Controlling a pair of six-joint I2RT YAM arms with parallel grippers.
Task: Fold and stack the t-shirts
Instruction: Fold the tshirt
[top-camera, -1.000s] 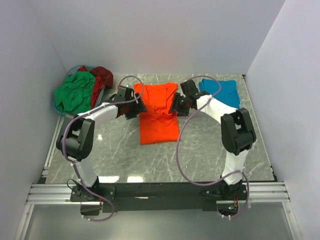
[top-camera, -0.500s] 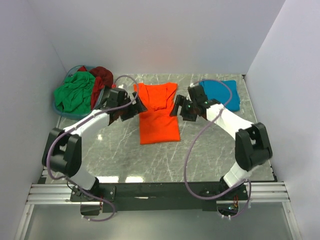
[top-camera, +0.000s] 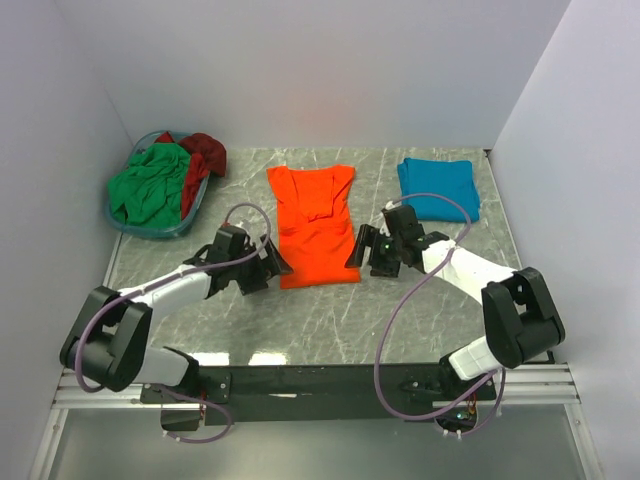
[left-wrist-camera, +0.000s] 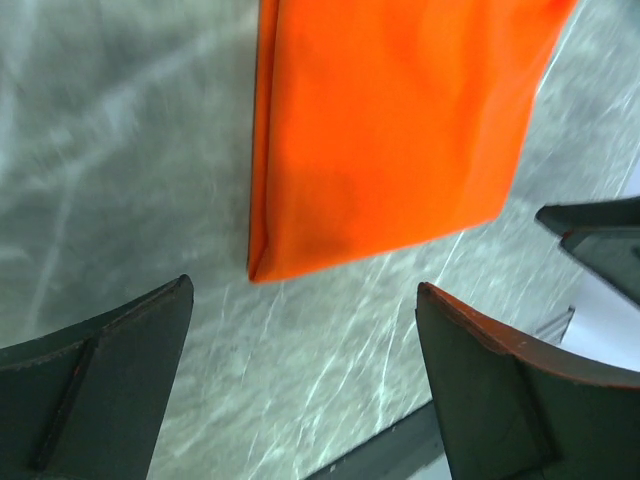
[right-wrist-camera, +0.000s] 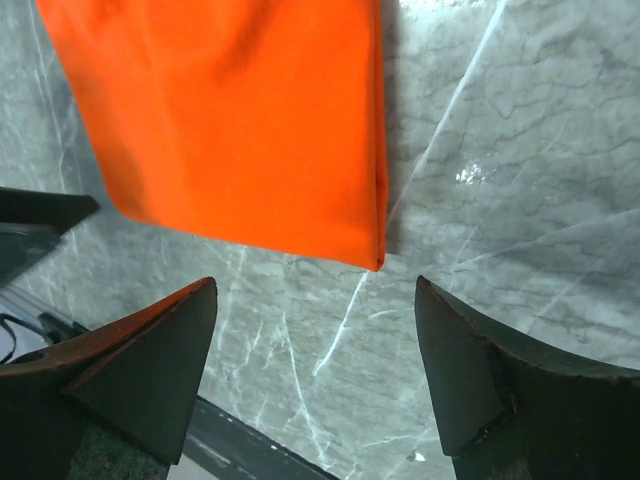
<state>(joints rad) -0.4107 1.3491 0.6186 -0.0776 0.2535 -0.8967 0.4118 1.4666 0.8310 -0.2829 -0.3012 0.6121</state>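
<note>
A bright orange t-shirt (top-camera: 315, 225) lies flat mid-table, folded into a long narrow strip, collar at the far end. My left gripper (top-camera: 274, 262) is open just off its near left corner, and my right gripper (top-camera: 358, 250) is open off its near right corner. The left wrist view shows the orange hem corner (left-wrist-camera: 390, 130) just beyond the open, empty left gripper (left-wrist-camera: 305, 290). The right wrist view likewise shows the orange hem (right-wrist-camera: 230, 120) ahead of the empty right gripper (right-wrist-camera: 315, 285). A folded teal t-shirt (top-camera: 438, 188) rests at the back right. Green (top-camera: 148, 185) and dark red (top-camera: 205, 152) t-shirts lie crumpled at the back left.
A blue plastic basket (top-camera: 150, 228) at the back left holds the green and dark red shirts. White walls close in the table on three sides. The black frame rail (top-camera: 320, 380) runs along the near edge.
Both arms have drawn back from beside the shirt's upper part to its near corners. Both grippers have opened wider. The orange shirt lies as it did.
</note>
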